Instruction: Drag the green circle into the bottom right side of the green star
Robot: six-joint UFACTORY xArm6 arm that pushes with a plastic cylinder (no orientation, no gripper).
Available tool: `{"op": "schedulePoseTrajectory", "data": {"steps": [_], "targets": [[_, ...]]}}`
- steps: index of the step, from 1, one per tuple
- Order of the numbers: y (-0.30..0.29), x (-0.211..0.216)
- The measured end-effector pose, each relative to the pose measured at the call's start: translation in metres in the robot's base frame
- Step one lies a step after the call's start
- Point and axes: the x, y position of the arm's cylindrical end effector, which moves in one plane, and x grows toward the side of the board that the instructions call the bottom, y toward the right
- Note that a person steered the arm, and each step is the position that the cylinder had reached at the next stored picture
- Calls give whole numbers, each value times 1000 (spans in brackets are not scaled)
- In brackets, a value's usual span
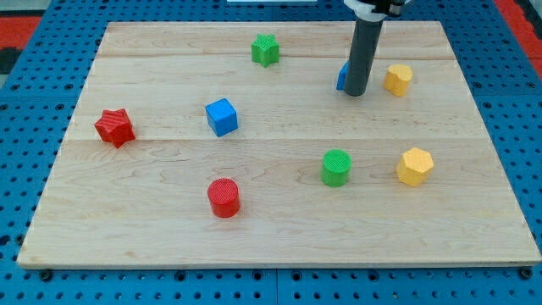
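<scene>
The green circle (336, 167) stands on the wooden board (279, 237), right of the middle and toward the view's bottom. The green star (265, 49) sits near the view's top, left of the middle. My tip (356, 93) rests on the board at the upper right, well above the green circle and right of the green star. The rod partly hides a blue block (342, 76) just to its left, whose shape I cannot make out.
A yellow block (398, 80) lies right of the rod. A yellow hexagon (415, 166) sits right of the green circle. A blue cube (221, 117), a red star (114, 127) and a red circle (224, 197) lie on the left half.
</scene>
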Motion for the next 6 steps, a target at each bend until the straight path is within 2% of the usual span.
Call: {"op": "schedulePoseTrajectory", "data": {"steps": [1, 2, 5, 6], "targets": [[11, 55], [13, 70], [17, 158], [14, 173]]}}
